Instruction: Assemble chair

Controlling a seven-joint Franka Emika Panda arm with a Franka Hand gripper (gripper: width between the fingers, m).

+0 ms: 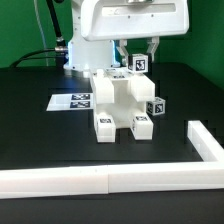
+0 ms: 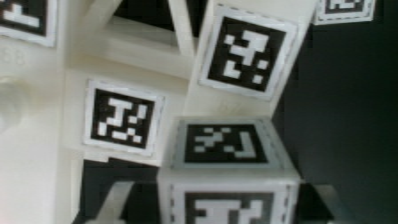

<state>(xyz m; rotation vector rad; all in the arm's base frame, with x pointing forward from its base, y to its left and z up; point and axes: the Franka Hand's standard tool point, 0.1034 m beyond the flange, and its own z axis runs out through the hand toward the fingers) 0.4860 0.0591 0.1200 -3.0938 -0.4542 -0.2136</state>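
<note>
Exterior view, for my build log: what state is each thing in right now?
chair: partly assembled, resting on the table.
top piece: upright at the chair's top, between the gripper's fingers.
gripper: closed on the top piece.
marker board: lying flat, untouched.
border rail: lying flat, away from the chair.

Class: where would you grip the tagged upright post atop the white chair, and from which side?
Probably the upper end of the post, from above: it stands upright, proud of the chair, so its flat opposite faces are exposed there; lower down they are crowded.
</note>
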